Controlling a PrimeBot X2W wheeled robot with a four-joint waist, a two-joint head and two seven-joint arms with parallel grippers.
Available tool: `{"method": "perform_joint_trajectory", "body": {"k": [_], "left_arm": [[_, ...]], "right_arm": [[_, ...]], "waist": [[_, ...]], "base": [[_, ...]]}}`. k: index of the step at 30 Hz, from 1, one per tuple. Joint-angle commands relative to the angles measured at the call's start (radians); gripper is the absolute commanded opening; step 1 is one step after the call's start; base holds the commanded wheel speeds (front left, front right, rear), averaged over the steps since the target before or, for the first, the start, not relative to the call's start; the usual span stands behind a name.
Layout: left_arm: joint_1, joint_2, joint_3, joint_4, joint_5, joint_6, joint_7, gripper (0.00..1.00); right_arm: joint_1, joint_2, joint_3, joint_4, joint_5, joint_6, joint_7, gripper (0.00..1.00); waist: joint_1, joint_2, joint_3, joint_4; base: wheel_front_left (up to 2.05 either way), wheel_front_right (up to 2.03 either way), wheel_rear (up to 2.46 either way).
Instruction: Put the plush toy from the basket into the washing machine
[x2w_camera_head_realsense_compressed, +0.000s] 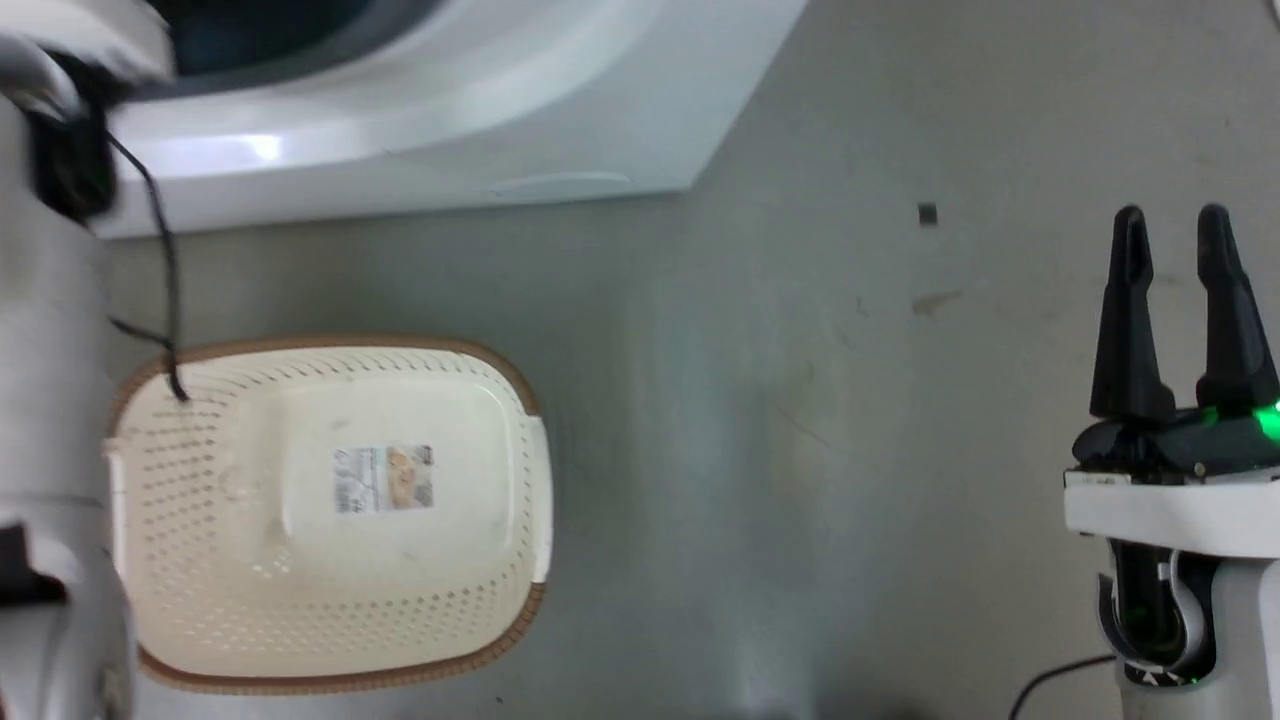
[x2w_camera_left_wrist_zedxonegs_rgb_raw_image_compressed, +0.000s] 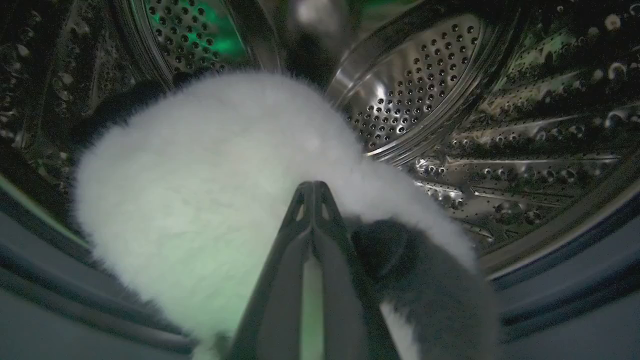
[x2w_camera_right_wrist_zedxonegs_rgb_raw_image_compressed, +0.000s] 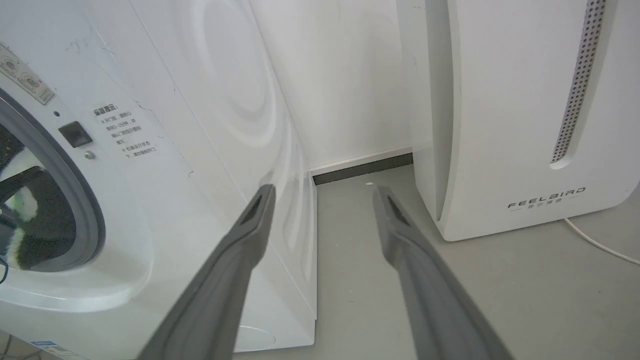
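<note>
Grey floor (x2w_camera_head_realsense_compressed: 800, 400); white wall (x2w_camera_right_wrist_zedxonegs_rgb_raw_image_compressed: 340, 75); white FEELBIRD appliance (x2w_camera_right_wrist_zedxonegs_rgb_raw_image_compressed: 510, 125).

**Grey floor, white appliance, stray cable**

The head view shows a pale grey floor (x2w_camera_head_realsense_compressed: 800, 450), scuffed in places. A small dark square (x2w_camera_head_realsense_compressed: 927, 213) lies on it, with a brownish smear (x2w_camera_head_realsense_compressed: 935, 302) just below. In the right wrist view, a tall white appliance (x2w_camera_right_wrist_zedxonegs_rgb_raw_image_compressed: 500, 125) stands on the floor against a white wall (x2w_camera_right_wrist_zedxonegs_rgb_raw_image_compressed: 340, 75). It carries the lettering FEELBIRD (x2w_camera_right_wrist_zedxonegs_rgb_raw_image_compressed: 546, 198) low on its front and a perforated grey strip (x2w_camera_right_wrist_zedxonegs_rgb_raw_image_compressed: 580, 75) above. A dark baseboard (x2w_camera_right_wrist_zedxonegs_rgb_raw_image_compressed: 362, 169) runs along the wall's foot. A thin white cable (x2w_camera_right_wrist_zedxonegs_rgb_raw_image_compressed: 595, 242) trails across the floor from the appliance's base.
</note>
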Motion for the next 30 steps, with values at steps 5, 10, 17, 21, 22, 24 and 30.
{"method": "perform_joint_trajectory", "body": {"k": [5,10,17,21,22,24,30], "left_arm": [[-0.154,0.056,0.017,0.047,0.034,0.015,-0.006,0.00],[-0.235,0.089,0.051,0.060,0.035,0.017,-0.006,0.00],[-0.242,0.084,0.068,0.072,0.058,0.028,-0.006,1.00],[-0.213,0.066,0.093,0.064,0.050,0.017,-0.006,1.00],[-0.203,0.060,0.099,0.066,0.047,0.013,-0.006,1.00],[-0.184,0.044,0.115,0.065,0.037,0.002,-0.006,1.00],[-0.051,0.001,0.125,-0.002,0.085,0.004,-0.006,1.00]], "right_arm": [[-0.048,0.000,0.008,-0.009,0.017,0.001,-0.004,1.00],[-0.052,0.000,0.009,-0.012,0.028,0.001,-0.004,1.00],[-0.050,0.000,0.015,-0.004,0.023,0.001,-0.004,1.00],[-0.051,0.000,0.017,-0.007,0.014,0.001,-0.004,1.00],[-0.050,0.000,0.017,-0.007,0.011,0.001,-0.004,1.00],[-0.048,0.000,0.016,-0.007,0.003,0.001,-0.004,1.00],[-0.046,0.000,0.001,0.003,-0.019,0.001,-0.004,1.00]], "waist": [[-0.0002,0.0000,0.115,-0.084],[-0.0002,0.0000,0.135,-0.105],[-0.0002,0.0000,0.131,-0.093],[-0.0002,0.0000,0.115,-0.078],[-0.0002,0.0000,0.110,-0.073],[-0.0002,0.0000,0.096,-0.060],[-0.0002,0.0000,0.022,-0.021]], "base": [[0.00,0.00,0.00],[0.00,0.00,0.00],[0.00,0.00,0.00],[0.00,0.00,0.00],[0.00,0.00,0.00],[0.00,0.00,0.00],[0.00,0.00,0.00]]}}
